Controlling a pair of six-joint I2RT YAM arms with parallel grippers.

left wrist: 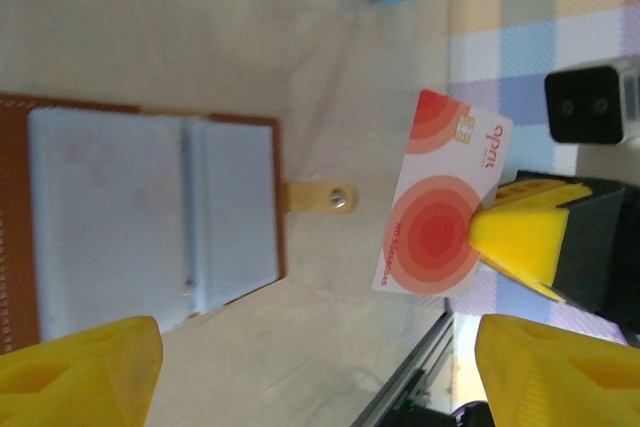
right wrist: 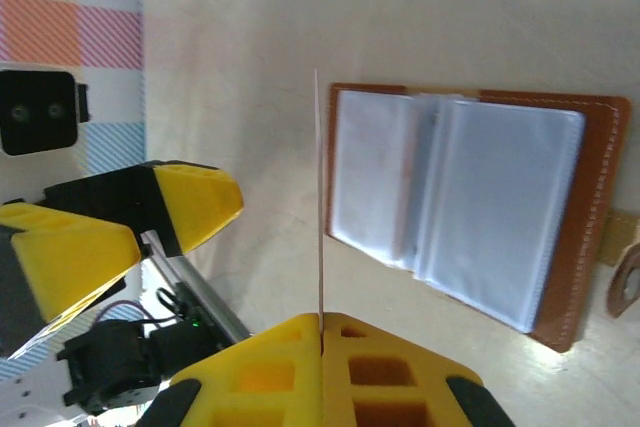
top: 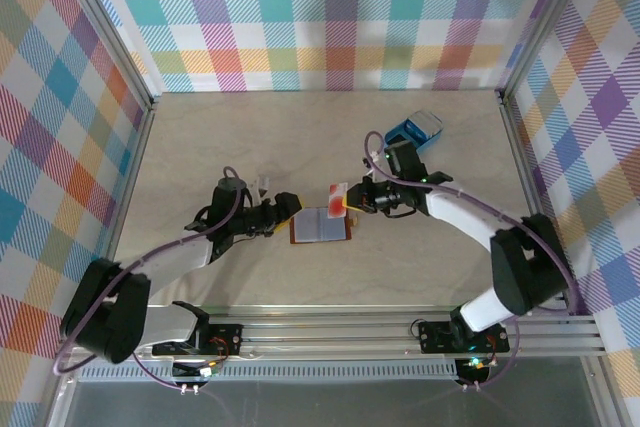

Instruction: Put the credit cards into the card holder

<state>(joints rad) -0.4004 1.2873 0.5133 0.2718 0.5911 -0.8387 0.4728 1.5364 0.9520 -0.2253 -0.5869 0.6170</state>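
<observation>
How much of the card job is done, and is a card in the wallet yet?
Done: the card holder lies open, pale pockets showing, no card visible in them. In hand: the right gripper is shut on a red-and-white credit card, held at the holder's edge; the left gripper is open beside it. Left: slide that card into a pocket. Whether more cards wait in the blue tray, I cannot tell.

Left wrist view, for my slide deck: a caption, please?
Right gripper pinches a red-and-white card beside the open wallet; left fingers spread wide.
</observation>
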